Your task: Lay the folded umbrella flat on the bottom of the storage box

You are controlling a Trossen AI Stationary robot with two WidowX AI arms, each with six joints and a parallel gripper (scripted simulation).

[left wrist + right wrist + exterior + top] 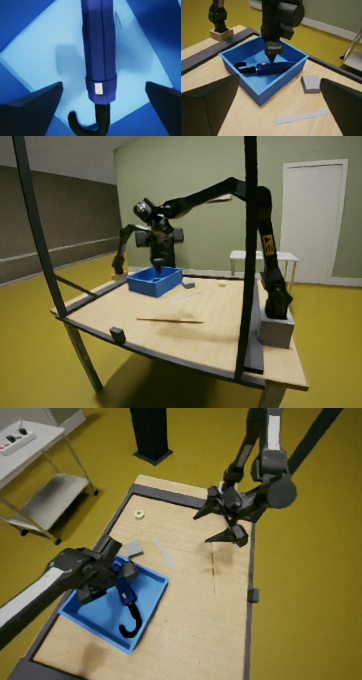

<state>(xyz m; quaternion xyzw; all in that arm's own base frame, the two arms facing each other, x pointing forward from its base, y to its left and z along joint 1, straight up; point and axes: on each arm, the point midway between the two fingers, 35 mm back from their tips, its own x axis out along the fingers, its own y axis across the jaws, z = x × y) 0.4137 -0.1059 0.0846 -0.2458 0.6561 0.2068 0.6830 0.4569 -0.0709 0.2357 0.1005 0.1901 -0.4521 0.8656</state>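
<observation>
The folded umbrella (126, 600), blue with a black hooked handle, lies flat on the bottom of the blue storage box (116, 604), below the rim. In the right wrist view the umbrella (269, 68) lies across the middle of the box, its far end against the wall at the corner by the grey block. My left gripper (122, 575) hovers just above it, open; in the left wrist view its fingers stand wide on either side of the umbrella (99, 54) without touching it. My right gripper (220, 520) is open and empty, raised over the far right of the table.
A grey block (133, 549) and a grey strip (164, 553) lie beyond the box. A white ring (139, 514) lies near the far edge. A thin wooden stick (215, 573) lies on the right side. A small dark block (253, 595) sits on the table's edge rail.
</observation>
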